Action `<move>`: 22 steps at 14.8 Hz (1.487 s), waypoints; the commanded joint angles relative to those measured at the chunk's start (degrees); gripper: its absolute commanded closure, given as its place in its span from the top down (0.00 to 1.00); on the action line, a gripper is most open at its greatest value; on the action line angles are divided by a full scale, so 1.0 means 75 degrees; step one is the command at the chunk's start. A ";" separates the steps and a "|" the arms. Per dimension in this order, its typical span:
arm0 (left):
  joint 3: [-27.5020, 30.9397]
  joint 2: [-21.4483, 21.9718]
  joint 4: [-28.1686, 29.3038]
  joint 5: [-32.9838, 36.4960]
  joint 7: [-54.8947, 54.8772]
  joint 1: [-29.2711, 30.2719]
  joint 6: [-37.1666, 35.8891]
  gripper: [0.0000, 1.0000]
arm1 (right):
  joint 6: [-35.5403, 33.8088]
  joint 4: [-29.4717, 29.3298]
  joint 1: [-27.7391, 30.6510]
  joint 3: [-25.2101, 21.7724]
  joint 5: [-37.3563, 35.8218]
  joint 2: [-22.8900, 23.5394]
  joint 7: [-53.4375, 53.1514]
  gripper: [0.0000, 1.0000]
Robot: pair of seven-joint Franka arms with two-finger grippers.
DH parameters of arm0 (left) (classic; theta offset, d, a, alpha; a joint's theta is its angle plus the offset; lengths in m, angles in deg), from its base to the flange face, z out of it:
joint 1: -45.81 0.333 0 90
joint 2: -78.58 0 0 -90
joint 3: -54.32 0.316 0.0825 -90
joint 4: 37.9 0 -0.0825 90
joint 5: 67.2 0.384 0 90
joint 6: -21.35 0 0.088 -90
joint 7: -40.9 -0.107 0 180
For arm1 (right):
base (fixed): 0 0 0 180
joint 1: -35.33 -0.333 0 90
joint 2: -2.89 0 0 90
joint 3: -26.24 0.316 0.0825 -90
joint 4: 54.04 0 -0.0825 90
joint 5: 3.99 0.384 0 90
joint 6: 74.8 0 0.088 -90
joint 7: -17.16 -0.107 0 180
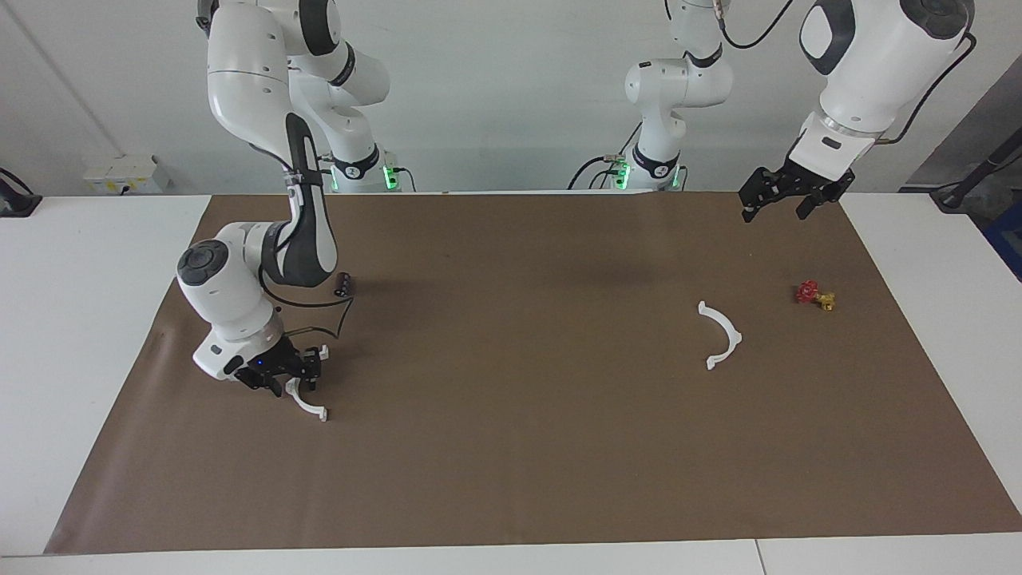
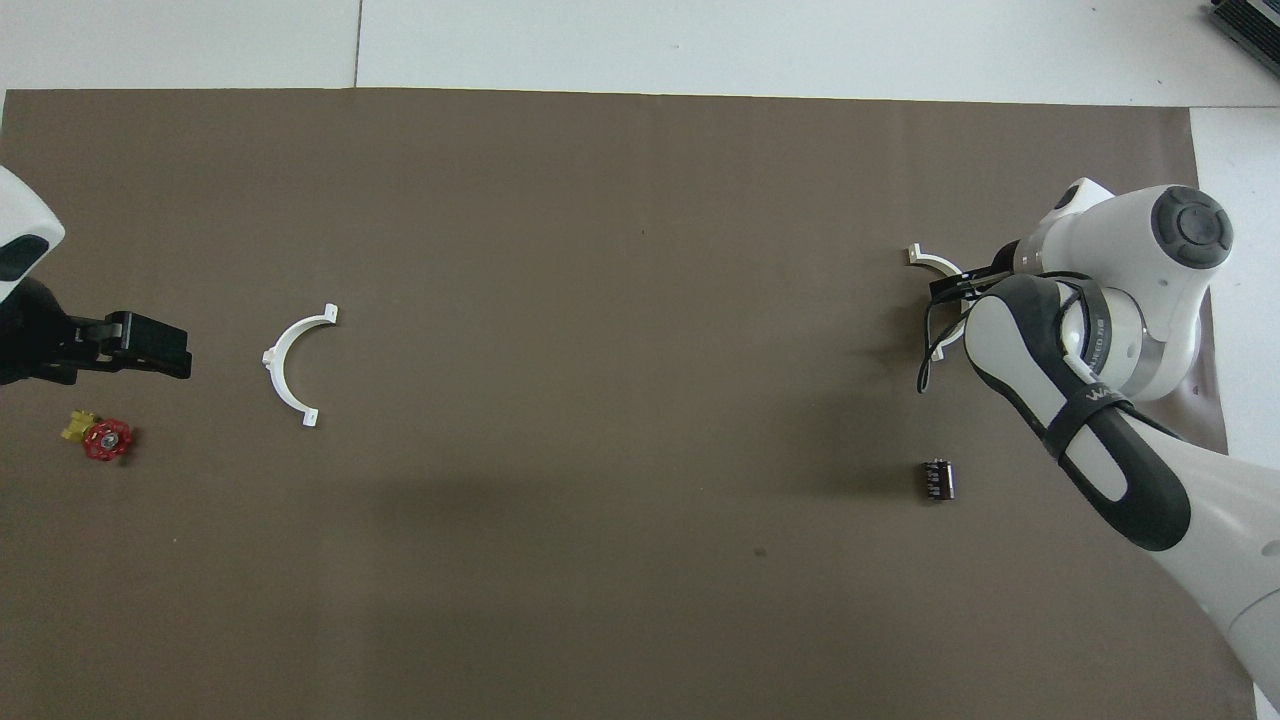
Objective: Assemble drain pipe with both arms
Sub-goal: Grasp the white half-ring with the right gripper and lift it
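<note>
the right arm (image 2: 1090, 400) covered most of one half-ring arc (image 2: 930, 260) in the overhead view, leaving only both end tabs and parts of the curve. the right gripper (image 1: 286, 374) hid that arc's middle in the facing view, so whether its fingers actually pressed the plastic could not be told. the left arm (image 2: 20, 290) was cut off by the overhead picture's edge.
</note>
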 commanded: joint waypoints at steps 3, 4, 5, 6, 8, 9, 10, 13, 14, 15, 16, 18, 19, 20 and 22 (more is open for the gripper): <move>0.0020 0.0007 -0.0012 -0.0110 0.0058 0.0025 0.0079 1.00 | 0.0018 -0.0014 0.0164 0.0078 0.0223 0.0086 0.0411 0.00; 0.0020 0.0007 -0.0011 -0.0110 0.0058 0.0025 0.0079 1.00 | 0.0018 -0.0026 0.0164 0.0078 0.0223 0.0098 0.0364 0.00; 0.0020 0.0007 -0.0011 -0.0110 0.0058 0.0025 0.0079 1.00 | -0.0063 -0.0061 0.0175 0.0078 0.0200 0.0098 0.0399 0.00; 0.0020 0.0007 -0.0011 -0.0110 0.0058 0.0025 0.0079 1.00 | -0.0157 -0.0084 0.0129 0.0078 0.0211 0.0051 0.0329 0.00; 0.0020 0.0007 -0.0011 -0.0110 0.0058 0.0025 0.0080 1.00 | -0.0612 -0.0166 -0.0012 0.0089 0.0200 -0.0240 -0.0218 0.00; 0.0020 0.0007 -0.0011 -0.0110 0.0058 0.0025 0.0079 1.00 | -0.0940 -0.0248 -0.0035 0.0113 0.0176 -0.0393 -0.0524 0.00; 0.0020 0.0007 -0.0011 -0.0110 0.0058 0.0025 0.0091 1.00 | -0.1326 -0.0400 -0.0326 0.0136 0.0176 -0.0522 -0.0875 0.00; 0.0020 0.0007 -0.0011 -0.0110 0.0058 0.0036 0.0079 1.00 | -0.1669 -0.0646 -0.1380 0.0113 -0.0023 -0.0664 -0.2455 0.00; 0.0020 0.0007 0.0000 -0.0110 0.0058 0.0025 0.0091 1.00 | -0.1588 -0.0659 -0.1755 0.0125 -0.0128 -0.0664 -0.2994 0.00; 0.0020 0.0007 0.0000 -0.0110 0.0058 0.0025 0.0091 1.00 | -0.1518 -0.0670 -0.2118 0.0125 -0.0129 -0.0664 -0.3522 0.00; 0.0020 0.0007 0.0000 -0.0110 0.0058 0.0036 0.0080 1.00 | -0.1378 -0.0705 -0.2446 0.0125 -0.0129 -0.0652 -0.3979 0.00; 0.0020 0.0007 0.0000 -0.0110 0.0058 0.0037 0.0091 1.00 | -0.1085 -0.0729 -0.3103 0.0125 -0.0140 -0.0582 -0.4730 0.00; 0.0020 0.0007 0.0000 -0.0110 0.0058 0.0037 0.0091 1.00 | -0.0956 -0.0729 -0.3408 0.0113 -0.0291 -0.0489 -0.5117 0.00; 0.0020 0.0007 0.0000 -0.0110 0.0058 0.0037 0.0091 1.00 | -0.0850 -0.0729 -0.3631 0.0113 -0.0629 -0.0372 -0.5492 0.00; 0.0020 0.0007 0.0000 -0.0110 0.0058 0.0037 0.0091 1.00 | -0.0558 -0.0706 -0.4006 0.0136 -0.1228 -0.0149 -0.6510 0.00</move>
